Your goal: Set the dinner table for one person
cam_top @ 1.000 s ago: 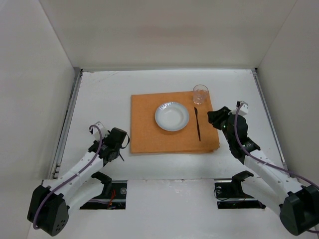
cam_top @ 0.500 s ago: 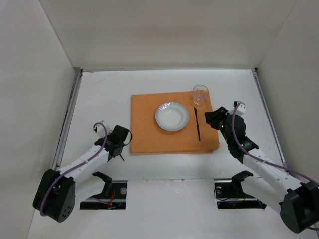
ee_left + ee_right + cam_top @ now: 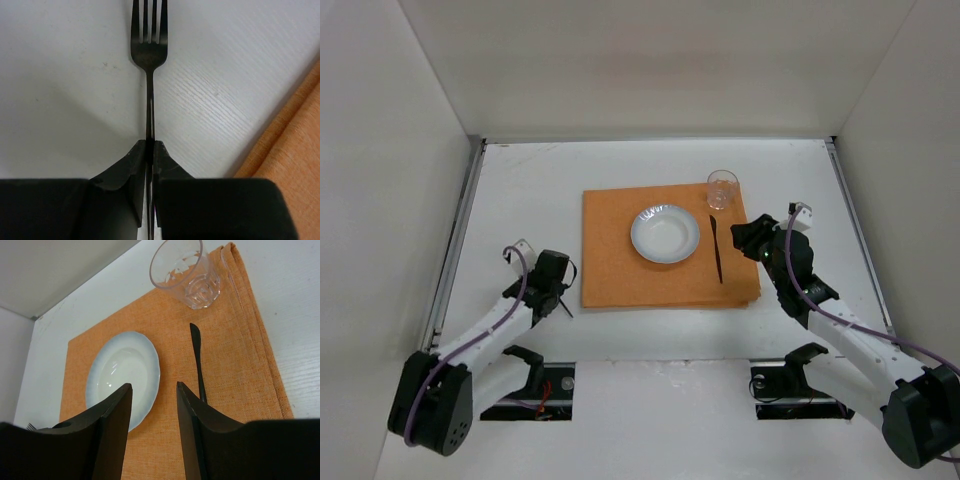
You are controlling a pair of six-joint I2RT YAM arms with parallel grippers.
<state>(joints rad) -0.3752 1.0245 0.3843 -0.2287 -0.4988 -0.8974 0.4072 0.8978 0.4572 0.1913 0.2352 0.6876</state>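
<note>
Now: a white surface (image 3: 520, 190), walled on three sides, carries an orange placemat (image 3: 620, 270) near its middle. On the placemat a pale plate (image 3: 665, 233) sits at centre, with a dark knife (image 3: 717, 250) just right of it and a clear glass (image 3: 722, 188) at the far right corner, beyond the knife tip. The left tool (image 3: 150, 147) is clamped tight on the handle of a dark fork (image 3: 149, 55), over bare surface just beside the placemat's left edge; hard to tell whether the fork rests or is just lifted. The right tool (image 3: 154, 385) stands at the placemat's right edge, jaws apart, gripping nothing, the knife lying ahead of it. Against a second ago: the left arm's near links have swung rightward, its tool barely displaced. The right tool has edged toward the knife. Plate, knife and glass are unmoved.
</note>
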